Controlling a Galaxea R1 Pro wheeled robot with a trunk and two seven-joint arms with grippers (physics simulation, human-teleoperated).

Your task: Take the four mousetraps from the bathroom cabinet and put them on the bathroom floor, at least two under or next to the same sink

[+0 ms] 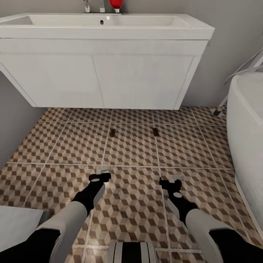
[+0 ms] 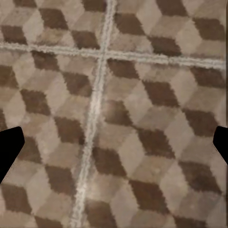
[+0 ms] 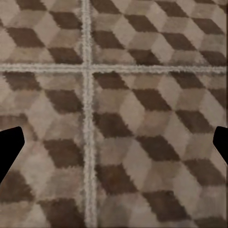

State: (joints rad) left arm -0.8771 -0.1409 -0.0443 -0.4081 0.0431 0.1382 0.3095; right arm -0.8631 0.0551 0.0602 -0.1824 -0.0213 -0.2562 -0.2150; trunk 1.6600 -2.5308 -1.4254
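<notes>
**A:** What was in front of you at that moment?

**B:** You faced the sink [image 1: 106, 22], a wide white basin on a wall-hung vanity, with the patterned floor [image 1: 131, 204] spread below it. Two traps [image 1: 113, 132] [image 1: 156, 132] lay flat on the tiles just in front of the vanity's lower edge, well apart from each other. A white tub [image 1: 248, 124] stood at your right.

**A:** And your grippers?

**B:** Both arms reached forward and down over the tiles. The left gripper [image 1: 103, 169] had its fingers spread, with nothing between them; its wrist camera showed bare tile and grout between two dark fingertips [image 2: 10, 152]. The right gripper [image 1: 176, 179] was likewise spread and empty over tile. Neither touched a trap; both traps lay nearer the vanity than the grippers.

**A:** How would a trap handle, in your judgement?

**B:** Each looked like a small, thin, stiff wooden slab, probably very light, so it could skid on smooth tile if nudged. You would likely do best pinching it across its narrow width, along the wooden edges, keeping off the thin metal parts. Lying so flat, it leaves little edge to catch.
</notes>
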